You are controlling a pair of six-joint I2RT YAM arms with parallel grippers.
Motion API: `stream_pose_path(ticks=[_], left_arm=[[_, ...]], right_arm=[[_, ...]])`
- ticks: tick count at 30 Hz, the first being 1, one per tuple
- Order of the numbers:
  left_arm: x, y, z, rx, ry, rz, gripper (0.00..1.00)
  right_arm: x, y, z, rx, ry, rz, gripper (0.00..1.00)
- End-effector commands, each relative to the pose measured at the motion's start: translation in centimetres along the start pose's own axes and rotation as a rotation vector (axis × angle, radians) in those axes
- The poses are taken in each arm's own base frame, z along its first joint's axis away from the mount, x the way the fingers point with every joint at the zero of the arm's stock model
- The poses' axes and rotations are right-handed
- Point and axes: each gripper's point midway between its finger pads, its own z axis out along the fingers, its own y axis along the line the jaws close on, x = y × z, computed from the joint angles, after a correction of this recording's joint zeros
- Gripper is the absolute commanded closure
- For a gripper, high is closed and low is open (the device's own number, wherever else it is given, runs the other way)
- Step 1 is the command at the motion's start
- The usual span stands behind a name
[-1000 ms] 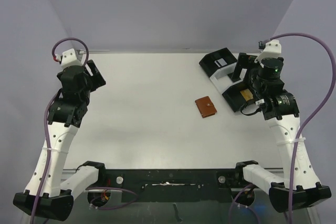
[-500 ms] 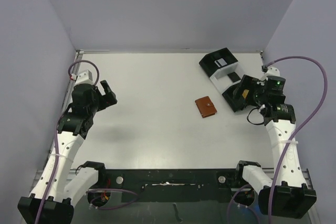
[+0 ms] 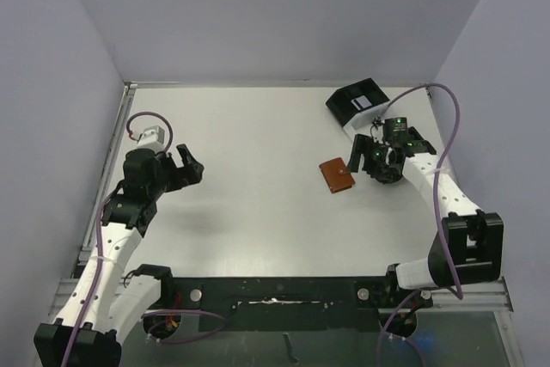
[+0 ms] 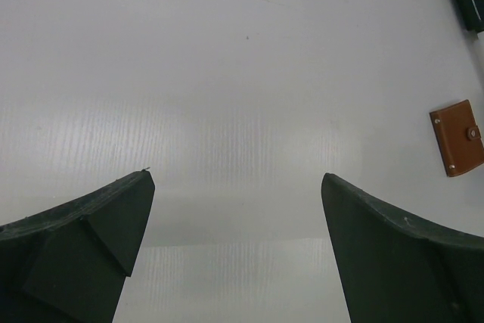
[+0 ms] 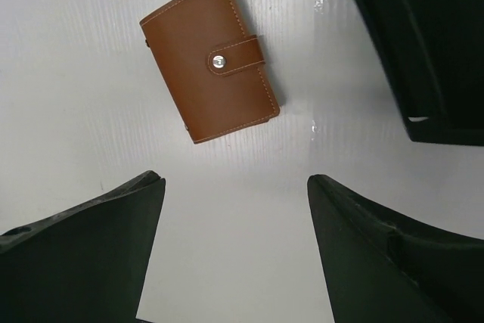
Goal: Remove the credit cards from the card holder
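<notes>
Ahead of right claw (image 5: 236, 183), spread empty: shut holder (image 5: 209, 66), long axis slightly slanted. Left claw (image 4: 236, 179), also spread, well apart.

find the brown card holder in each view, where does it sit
Top external: card holder right of centre.
Left wrist: card holder at the right edge.
Right wrist: card holder upper left of centre.
Shared landmark: black tray, toward the upper right in every view.
</notes>
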Motion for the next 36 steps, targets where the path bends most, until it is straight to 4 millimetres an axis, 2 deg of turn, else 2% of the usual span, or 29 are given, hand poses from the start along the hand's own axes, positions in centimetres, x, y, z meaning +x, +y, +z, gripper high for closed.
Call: stream_pose_path(ticks=[1, 4, 8, 12, 16, 21, 23, 25, 28, 31, 33, 34, 35, 36], left_arm=[[-1.7, -1.0, -0.1, 0.066, -0.092, 0.043, 0.06], [-1.3, -0.5, 0.1, 0.059, -0.099, 0.06, 0.06], [-0.3, 0.5, 0.6, 0.035, -0.108, 0.071, 0.06], [-0.5, 0.8, 0.5, 0.029, -0.131, 0.09, 0.06], [-0.8, 1.3, 0.5, -0.002, -0.145, 0.094, 0.06], [-0.7, 1.5, 0.7, -0.01, -0.144, 0.092, 0.06], [-0.8, 1.5, 0.8, -0.016, -0.142, 0.092, 0.06], [-0.7, 1.6, 0.8, -0.021, -0.139, 0.089, 0.06], [-0.7, 1.6, 1.0, -0.022, -0.137, 0.088, 0.07], [-0.6, 1.4, 1.2, -0.013, -0.127, 0.089, 0.08], [-0.3, 1.3, 1.4, -0.007, -0.113, 0.09, 0.08], [-0.3, 1.2, 1.5, -0.004, -0.108, 0.09, 0.08], [-0.2, 1.2, 1.5, 0.002, -0.103, 0.091, 0.08], [-0.1, 1.1, 1.6, 0.006, -0.1, 0.091, 0.08]], right_arm=[[-2.7, 2.2, 1.7, -0.004, -0.034, -0.07, 0.24], [-3.1, 2.3, 3.7, 0.023, -0.013, -0.097, 0.28], [-5.0, 2.3, 5.5, 0.06, -0.028, -0.11, 0.3], [-5.6, 2.1, 7.7, 0.08, 0.012, -0.125, 0.33], [-4.8, 1.8, 9.8, 0.079, 0.063, -0.141, 0.38], [-1.8, 2.6, 11.5, 0.048, 0.159, -0.185, 0.43], [-0.2, 3.1, 11.4, 0.039, 0.184, -0.199, 0.5], [1.5, 4.5, 11.1, 0.009, 0.199, -0.229, 0.55], [5.3, 7.0, 10.1, -0.009, 0.229, -0.294, 0.6], [8.9, 9.9, 8.7, -0.072, 0.254, -0.307, 0.6], [10.4, 12.4, 7.3, -0.127, 0.24, -0.342, 0.57], [10.2, 13.8, 6.2, -0.16, 0.218, -0.353, 0.51], [10.1, 14.8, 5.5, -0.183, 0.202, -0.363, 0.49], [9.0, 15.9, 4.4, -0.203, 0.153, -0.366, 0.45]])
